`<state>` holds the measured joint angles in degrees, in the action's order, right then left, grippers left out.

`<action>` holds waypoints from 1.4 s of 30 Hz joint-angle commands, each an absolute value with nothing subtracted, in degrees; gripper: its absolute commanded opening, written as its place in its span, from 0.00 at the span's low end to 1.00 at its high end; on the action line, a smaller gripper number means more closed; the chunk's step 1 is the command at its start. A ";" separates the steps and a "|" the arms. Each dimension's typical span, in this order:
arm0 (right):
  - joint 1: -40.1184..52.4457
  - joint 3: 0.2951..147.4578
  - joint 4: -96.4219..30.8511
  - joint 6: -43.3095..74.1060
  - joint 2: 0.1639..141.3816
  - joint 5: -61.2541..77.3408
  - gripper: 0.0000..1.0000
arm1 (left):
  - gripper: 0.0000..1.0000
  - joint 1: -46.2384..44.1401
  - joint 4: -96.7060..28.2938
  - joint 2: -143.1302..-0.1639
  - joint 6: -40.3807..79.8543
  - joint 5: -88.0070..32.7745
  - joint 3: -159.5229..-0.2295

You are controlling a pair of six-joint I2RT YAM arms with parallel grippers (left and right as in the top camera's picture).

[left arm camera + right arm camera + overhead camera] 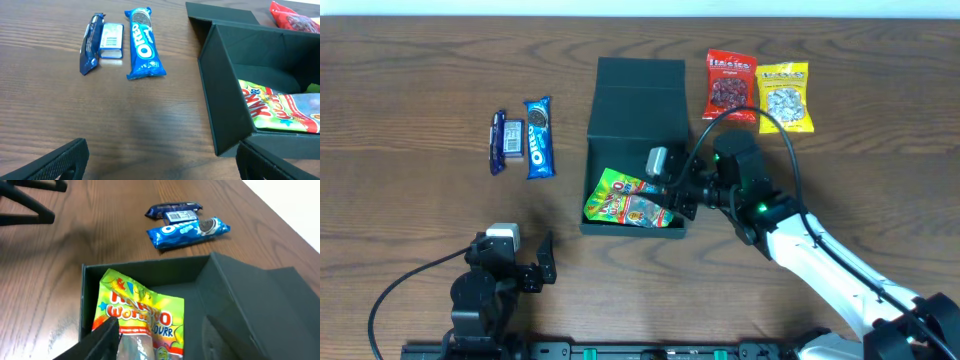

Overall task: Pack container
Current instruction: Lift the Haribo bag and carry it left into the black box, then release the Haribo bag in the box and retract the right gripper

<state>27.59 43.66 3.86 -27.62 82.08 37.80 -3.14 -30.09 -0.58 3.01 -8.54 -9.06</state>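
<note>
**Operator:** Where is the container?

**Manual:** Table centre, lid open. The sweet packet lies inside. The right pincer is part-open astride the packet, not clamping it. Withdraw vertically, clear of the walls. The left pincer is wide open and empty at the near edge.

A dark brown, grained wooden table fills the view under soft, even light; a pale strip borders its far edge.
</note>
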 commanded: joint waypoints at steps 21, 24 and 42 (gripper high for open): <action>33.04 44.05 -10.17 4.64 81.52 22.57 0.02 | 0.95 -2.92 -29.95 -0.21 3.42 -7.92 -8.25; 33.01 44.05 -13.93 8.56 79.53 22.55 0.01 | 0.95 -2.92 -29.95 -0.21 3.42 -7.92 -8.25; 32.97 44.03 -35.70 13.98 56.55 15.46 0.02 | 0.95 -2.92 -29.95 -0.21 3.42 -7.92 -8.25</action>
